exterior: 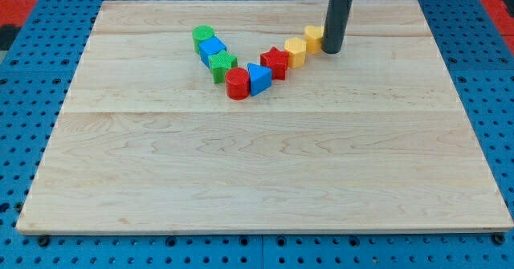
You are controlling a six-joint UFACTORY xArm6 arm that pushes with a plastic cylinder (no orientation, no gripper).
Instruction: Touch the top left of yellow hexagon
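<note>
Camera view: my tip sits up and to the view's right of the yellow hexagon.

Wooden board (265, 181) carries a V of blocks near the view's top; my tip (332, 51), a bare rod with nothing to grasp, touches a yellow block (313, 38). The yellow hexagon (295, 51) lies just left-below it, beside the red star (275, 62), so I judge its top-left face needs a detour.

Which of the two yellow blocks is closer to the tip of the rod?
The upper-right yellow block: it sits right against my tip, on its left. The yellow hexagon lies further down-left, beside the red star.
</note>
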